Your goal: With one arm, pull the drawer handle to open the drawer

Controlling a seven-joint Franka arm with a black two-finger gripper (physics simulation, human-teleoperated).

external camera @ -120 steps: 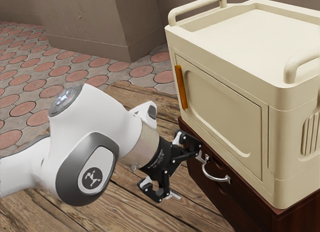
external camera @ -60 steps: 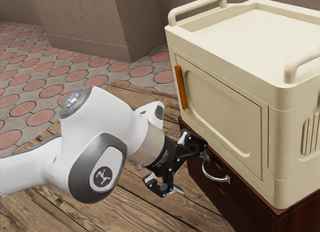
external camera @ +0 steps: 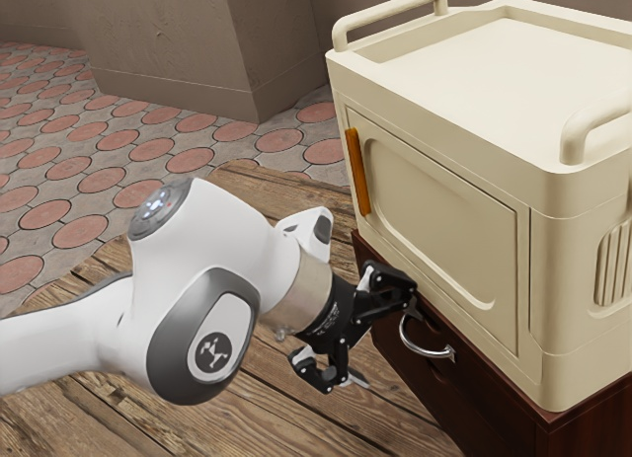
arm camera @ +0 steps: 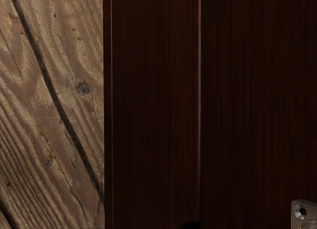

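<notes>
I'm reaching in from the exterior view's left, and my gripper [external camera: 387,342] is hovering over the wooden planks [external camera: 247,373], its two fingers standing wide apart with nothing between them that I can make out. The curved silver handle [external camera: 423,351] is sitting just beyond the fingertips, on the dark reddish-brown drawer front [external camera: 425,383]; whether the upper finger is touching it, I can't tell. The cream box [external camera: 444,210] with the orange strip [external camera: 357,171] is resting on top of the drawer's cabinet [external camera: 583,427]. My wrist camera is looking at dark wood beside the planks, with a holed metal piece [arm camera: 303,216] showing.
</notes>
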